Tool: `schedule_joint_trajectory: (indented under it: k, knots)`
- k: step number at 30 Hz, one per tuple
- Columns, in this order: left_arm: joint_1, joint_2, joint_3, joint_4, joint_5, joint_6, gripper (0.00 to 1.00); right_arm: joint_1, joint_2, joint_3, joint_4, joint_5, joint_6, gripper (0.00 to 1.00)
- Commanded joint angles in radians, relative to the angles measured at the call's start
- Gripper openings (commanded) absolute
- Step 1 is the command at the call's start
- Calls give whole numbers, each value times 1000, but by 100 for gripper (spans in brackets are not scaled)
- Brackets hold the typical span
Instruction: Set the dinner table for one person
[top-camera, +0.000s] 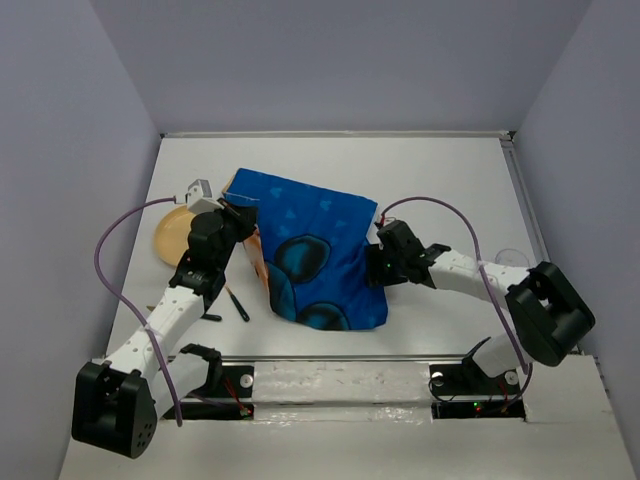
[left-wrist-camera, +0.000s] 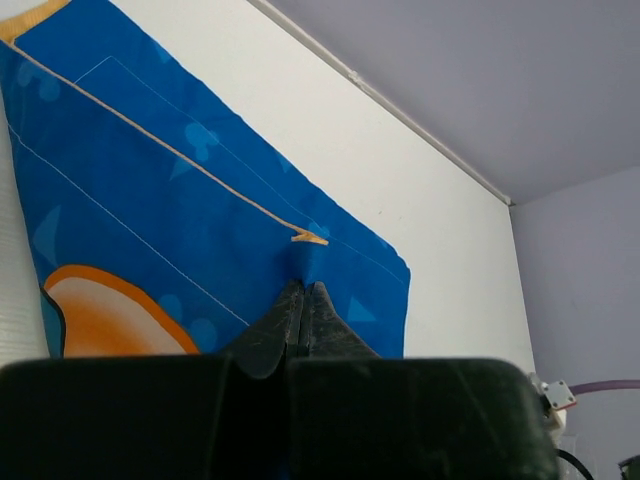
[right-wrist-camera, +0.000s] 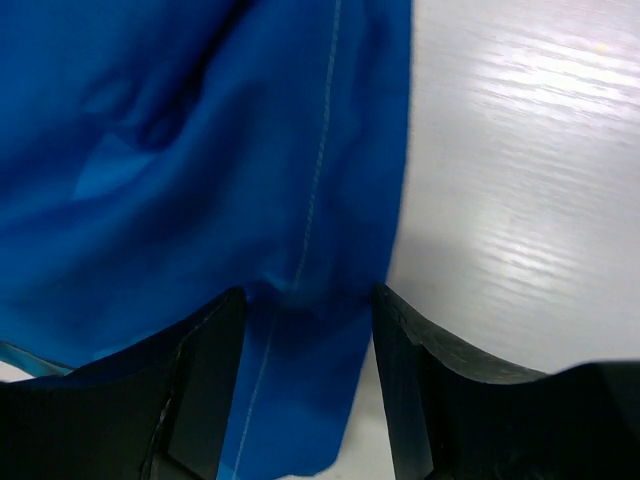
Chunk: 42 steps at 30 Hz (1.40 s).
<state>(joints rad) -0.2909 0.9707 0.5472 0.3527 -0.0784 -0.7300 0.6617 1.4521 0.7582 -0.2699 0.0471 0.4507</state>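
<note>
The left arm (top-camera: 165, 315) stretches forward, and its left gripper (left-wrist-camera: 303, 300) is pinched tight on a fold of the blue placemat (left-wrist-camera: 150, 200). The right arm (top-camera: 470, 270) bends inward, and its right gripper (right-wrist-camera: 308, 300) has its fingers spread, held low.

Bench (top-camera: 440, 170): large flat rectangle, plain white, lying level. Surface shows a faint streaked sheen in the close right-wrist view. A thin metal-coloured rim runs along the far edge and right side. It fills the middle of the overhead frame.
</note>
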Motion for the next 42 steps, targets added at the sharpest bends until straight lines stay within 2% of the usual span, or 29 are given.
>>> schedule_joint_trajectory:
  k: [1,4,5,7,8,10,15,16,18,19,20,21,22,24,26,29,34,37,40,42]
  knots:
    - [-4,-26,8,60,25,11,0,3,74,13,144,-82,32,58]
    - [-7,-24,-3,68,25,9,0,3,113,23,146,-53,29,39]
    - [-8,-23,-10,74,26,7,0,3,113,26,144,-12,31,24]
    - [-11,-20,-15,81,31,4,0,-10,103,27,141,42,32,17]
    - [-13,-18,-18,84,32,3,0,-10,88,30,136,52,28,8]
    - [-14,-20,-20,86,38,1,0,-51,71,41,110,100,5,1]
    - [-28,-27,-23,91,43,-5,0,-149,-44,120,-21,256,-61,0]
    - [-31,-26,-24,91,45,-5,0,-149,-56,141,-40,293,-76,2]
    - [-40,-23,-27,91,45,-8,0,-149,-71,183,-106,375,-110,17]
    - [-44,-24,-29,92,43,-8,0,-149,-78,211,-120,379,-116,27]
    - [-45,-27,-30,92,42,-9,0,-149,-85,216,-129,364,-131,53]
    - [-47,-35,-30,91,40,-8,0,-149,-105,217,-137,331,-139,68]
    - [-47,-39,-23,86,35,-5,0,-149,-119,216,-146,239,-141,80]
    - [-47,-62,-6,65,23,10,0,-149,-162,179,-146,145,-118,87]
    - [-47,-81,37,20,2,24,0,-149,-247,127,-138,59,-96,88]
    - [-47,-112,80,-12,-3,37,0,-149,-335,9,-140,34,-26,87]
    - [-50,-161,77,-15,17,27,0,-149,-513,-161,-143,28,184,79]
    - [-53,-179,57,-15,32,21,0,-149,-558,-188,-198,178,299,75]
    - [-62,-205,31,-12,31,14,0,-149,-558,-178,-276,263,368,72]
    - [-70,-222,2,0,23,12,0,-149,-527,-186,-282,293,413,65]
